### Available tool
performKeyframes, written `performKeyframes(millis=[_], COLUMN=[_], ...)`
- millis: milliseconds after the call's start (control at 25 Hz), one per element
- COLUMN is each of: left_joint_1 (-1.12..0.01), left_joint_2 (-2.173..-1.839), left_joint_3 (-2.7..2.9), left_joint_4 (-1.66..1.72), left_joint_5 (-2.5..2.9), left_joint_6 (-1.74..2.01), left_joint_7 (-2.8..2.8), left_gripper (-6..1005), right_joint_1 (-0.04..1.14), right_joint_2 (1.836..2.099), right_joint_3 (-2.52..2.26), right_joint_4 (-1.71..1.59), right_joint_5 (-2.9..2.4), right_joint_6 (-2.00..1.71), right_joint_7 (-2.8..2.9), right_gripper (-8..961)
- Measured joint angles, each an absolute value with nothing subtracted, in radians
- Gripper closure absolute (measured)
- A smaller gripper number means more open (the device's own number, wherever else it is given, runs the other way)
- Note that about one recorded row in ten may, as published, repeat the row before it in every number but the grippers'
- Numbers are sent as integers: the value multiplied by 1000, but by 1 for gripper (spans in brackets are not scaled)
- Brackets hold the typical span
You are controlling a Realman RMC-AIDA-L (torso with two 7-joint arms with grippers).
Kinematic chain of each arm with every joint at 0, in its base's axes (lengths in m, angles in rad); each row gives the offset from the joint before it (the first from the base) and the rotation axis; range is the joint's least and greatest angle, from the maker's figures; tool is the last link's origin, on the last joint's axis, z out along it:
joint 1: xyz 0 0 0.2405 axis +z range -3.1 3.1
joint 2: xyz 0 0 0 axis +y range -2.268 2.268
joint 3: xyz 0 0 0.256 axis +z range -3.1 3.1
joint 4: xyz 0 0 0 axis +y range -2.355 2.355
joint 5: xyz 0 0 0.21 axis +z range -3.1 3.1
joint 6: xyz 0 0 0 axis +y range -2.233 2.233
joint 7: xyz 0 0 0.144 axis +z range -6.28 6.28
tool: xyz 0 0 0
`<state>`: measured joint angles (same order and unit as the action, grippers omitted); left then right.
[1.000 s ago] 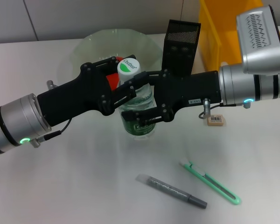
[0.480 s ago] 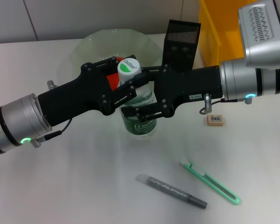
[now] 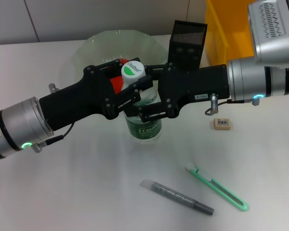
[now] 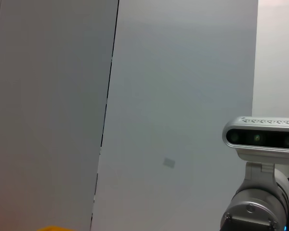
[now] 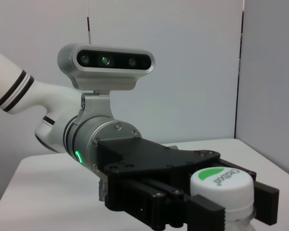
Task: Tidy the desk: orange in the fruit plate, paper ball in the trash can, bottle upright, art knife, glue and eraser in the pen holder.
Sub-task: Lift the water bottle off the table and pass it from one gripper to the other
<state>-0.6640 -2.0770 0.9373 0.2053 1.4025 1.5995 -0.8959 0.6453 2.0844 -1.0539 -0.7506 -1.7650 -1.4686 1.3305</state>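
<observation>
Bottle (image 3: 143, 108) stands upright at table centre, just near of the glass plate (image 3: 94, 45). Left gripper (image 3: 132, 94) has its fingers clamped on the bottle below the cap. Right gripper (image 3: 151, 98), reaching from the right, has its fingers apart around the bottle.

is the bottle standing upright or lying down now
Upright: the bottle stands base on the table, cap up, between the left gripper and right gripper.
</observation>
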Motion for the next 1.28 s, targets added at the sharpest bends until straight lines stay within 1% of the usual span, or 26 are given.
performKeyframes(millis=[440,1280], left_joint_1=[-666,-666], left_joint_2=[-2077,-2077], left_joint_3=[937,937], left_joint_4=[207,207], left_joint_5=[1402,1398], left_joint_6=[1602,1606], left_joint_7=[-896,-896], left_gripper=[563,563], right_joint_1=[620,619], right_joint_2=[2085,2082], right_joint_3=[-1052,-1054], right_joint_4=[-786,-784], right_joint_5=[-1750,-1738], right_joint_6=[-1486,-1485], right_joint_7=[1334,1335], right_gripper=[208,232])
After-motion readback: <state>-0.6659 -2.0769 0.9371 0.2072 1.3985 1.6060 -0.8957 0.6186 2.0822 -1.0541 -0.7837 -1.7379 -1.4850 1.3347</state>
